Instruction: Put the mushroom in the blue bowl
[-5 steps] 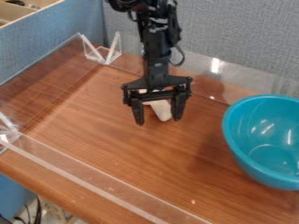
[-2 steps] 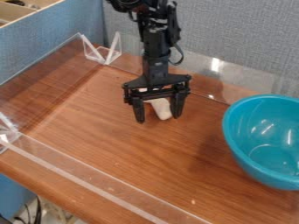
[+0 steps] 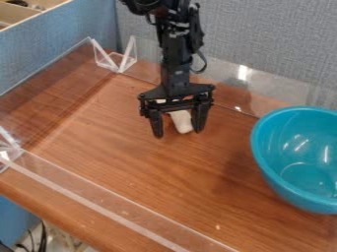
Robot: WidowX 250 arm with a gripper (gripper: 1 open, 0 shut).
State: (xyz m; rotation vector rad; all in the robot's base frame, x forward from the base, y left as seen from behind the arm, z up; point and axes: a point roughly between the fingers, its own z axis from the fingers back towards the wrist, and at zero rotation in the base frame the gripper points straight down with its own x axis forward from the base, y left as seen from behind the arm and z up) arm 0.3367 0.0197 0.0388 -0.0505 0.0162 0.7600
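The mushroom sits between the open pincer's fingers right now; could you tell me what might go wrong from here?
1. The mushroom is small and rounded, and the pincer stands wide open around it; when closing, it could squirt out or roll across the smooth wooden table.
2. The blue bowl lies off to the side, so a weak grip could drop it on the way.

The mushroom (image 3: 184, 122) is creamy white. The blue bowl (image 3: 302, 157) is shiny teal-blue, plain inside with small bright spots of light. The gripper (image 3: 180, 125) and its arm are black. The tabletop (image 3: 118, 148) is reddish-brown wood with darker streaks. The wall panel (image 3: 53, 54) is blue.
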